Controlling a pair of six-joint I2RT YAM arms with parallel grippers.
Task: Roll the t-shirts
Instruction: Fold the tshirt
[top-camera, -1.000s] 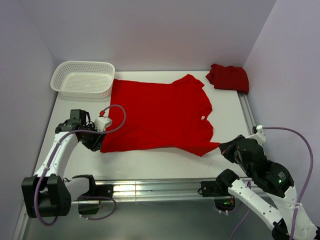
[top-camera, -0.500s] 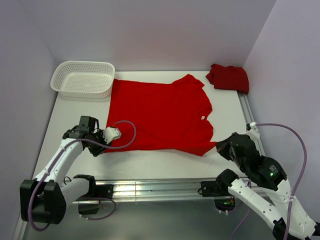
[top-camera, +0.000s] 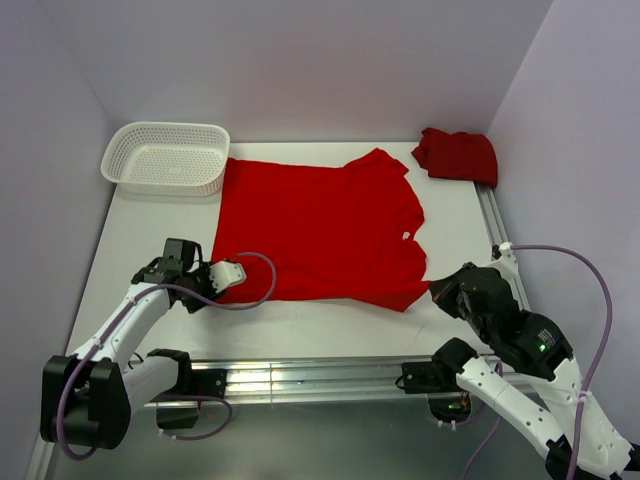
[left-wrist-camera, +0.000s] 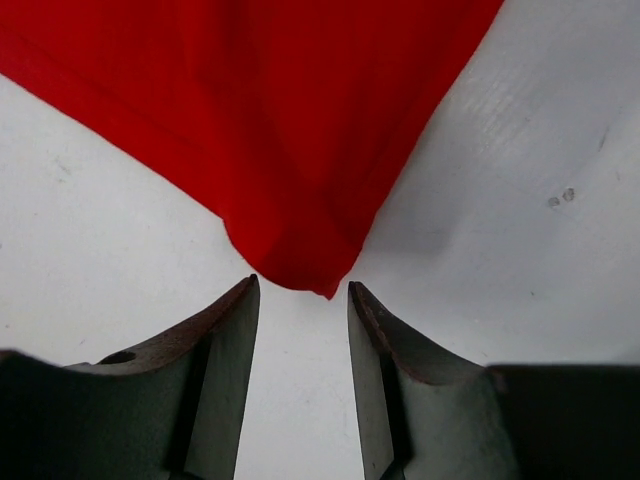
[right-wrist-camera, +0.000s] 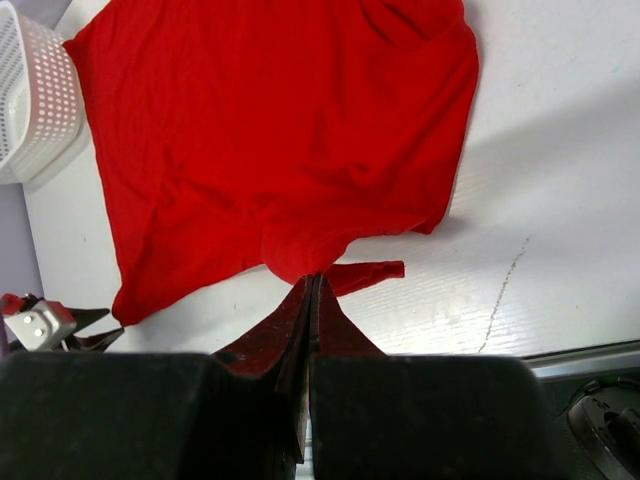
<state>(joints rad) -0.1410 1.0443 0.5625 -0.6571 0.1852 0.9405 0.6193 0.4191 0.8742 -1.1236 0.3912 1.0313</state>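
The red t-shirt (top-camera: 320, 225) lay spread flat on the white table (top-camera: 300, 325). The left gripper (left-wrist-camera: 302, 288) had its jaws apart, right by the shirt's near corner. The right gripper (right-wrist-camera: 312, 285) was pressed tight together at the shirt's near edge

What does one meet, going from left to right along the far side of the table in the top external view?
white basket → spread red t-shirt → bunched red t-shirt
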